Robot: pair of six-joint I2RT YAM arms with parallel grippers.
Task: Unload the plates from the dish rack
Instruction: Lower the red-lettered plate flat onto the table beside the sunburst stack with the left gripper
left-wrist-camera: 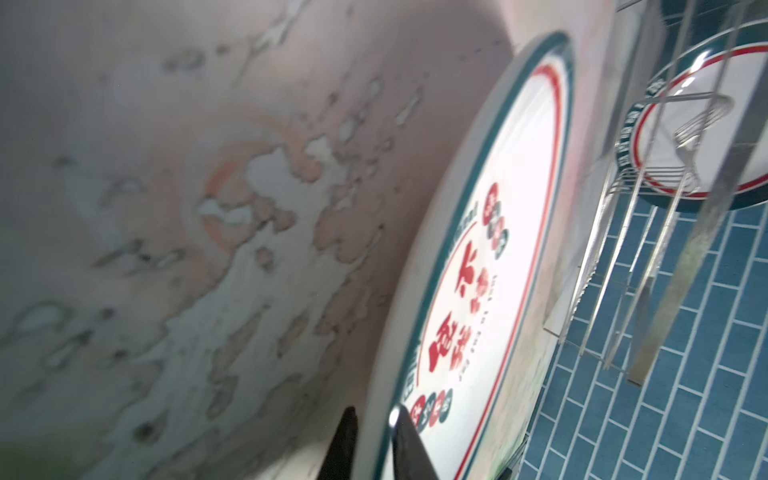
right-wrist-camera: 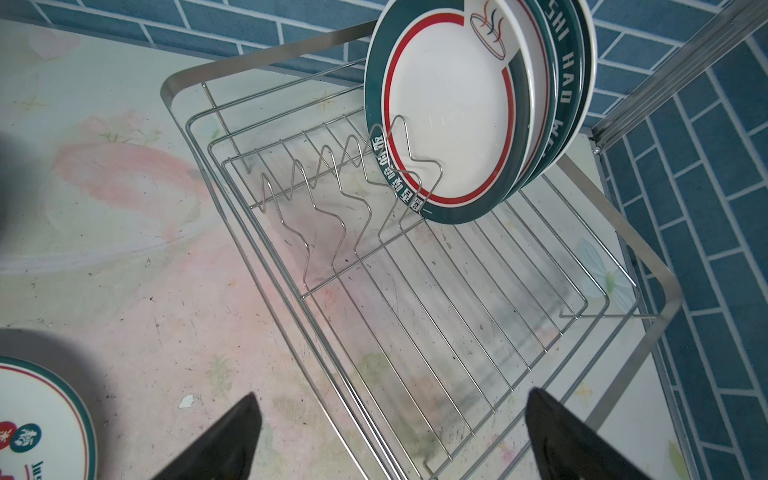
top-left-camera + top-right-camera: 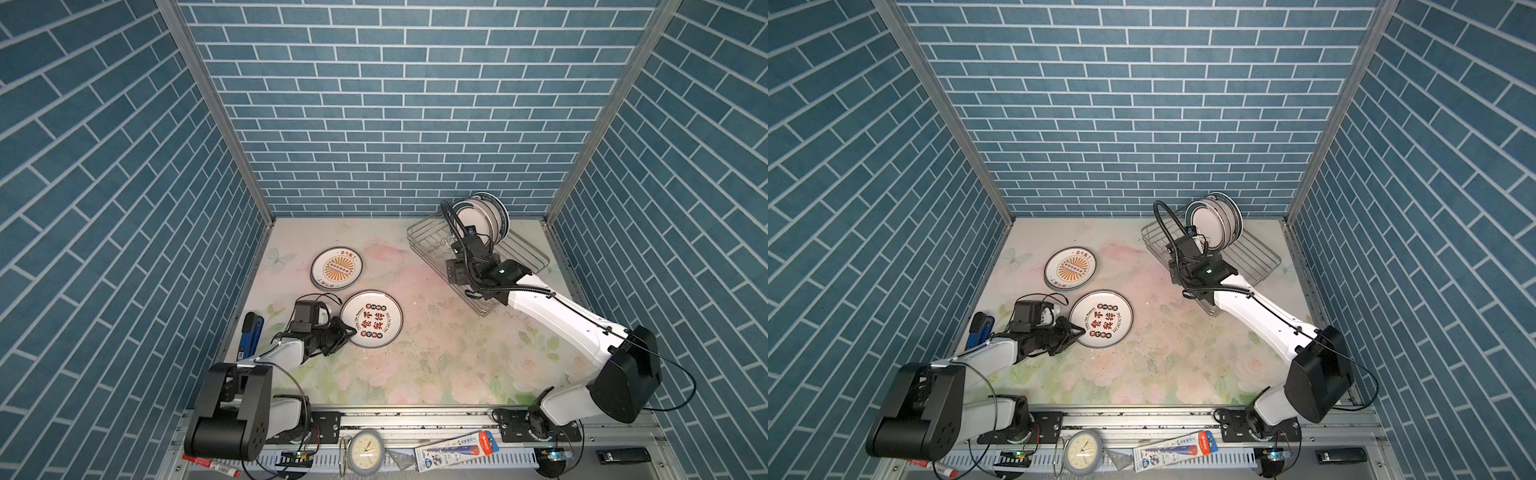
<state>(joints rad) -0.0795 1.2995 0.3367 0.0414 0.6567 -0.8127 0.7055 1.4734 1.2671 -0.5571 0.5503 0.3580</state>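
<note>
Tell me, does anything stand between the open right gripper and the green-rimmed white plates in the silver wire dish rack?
Only the empty upright prongs of the silver wire dish rack, standing before the nearest plate. Nothing else visible lies between the right gripper and the green-rimmed white plates.

Both top views: mounted high over my base at 6 o'clock, pitched down toward the back wall (image 3: pixel 395 124) at 12; distant, nearly identical takes of the whole surface (image 3: pixel 415 374). My left wrist camera: low, very near, skimming along the red-character plate (image 1: pixel 498 249) toward the dish rack (image 1: pixel 702 241). My right wrist camera: close above that rack, looking down. Both wrist views share its standing plates (image 2: pixel 457 124).
</note>
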